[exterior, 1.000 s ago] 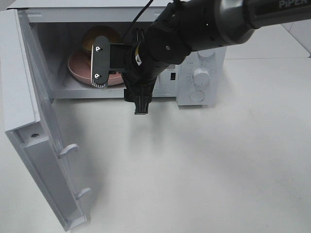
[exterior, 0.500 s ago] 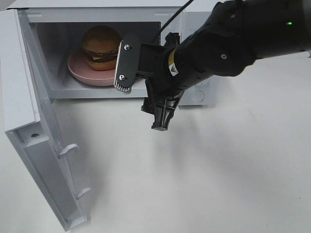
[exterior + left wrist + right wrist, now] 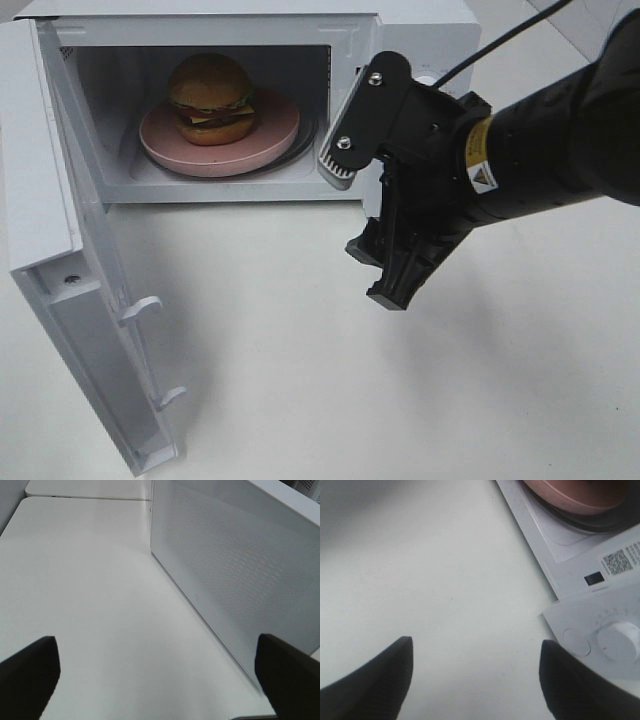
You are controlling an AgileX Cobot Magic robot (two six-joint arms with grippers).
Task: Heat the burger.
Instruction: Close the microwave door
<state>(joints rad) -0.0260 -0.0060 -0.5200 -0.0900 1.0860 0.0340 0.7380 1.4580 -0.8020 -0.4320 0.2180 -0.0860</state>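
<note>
The burger (image 3: 210,98) sits on a pink plate (image 3: 275,135) inside the open microwave (image 3: 430,20) at the worktop's far edge. The right gripper (image 3: 365,235), in front of the microwave, and the left gripper (image 3: 155,680) are both spread wide, holding nothing.

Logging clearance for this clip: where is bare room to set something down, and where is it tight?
Bare table lies in front of the microwave, between its open door and the right hand. Inside it is crowded: the pink plate and burger fill most of the floor.
</note>
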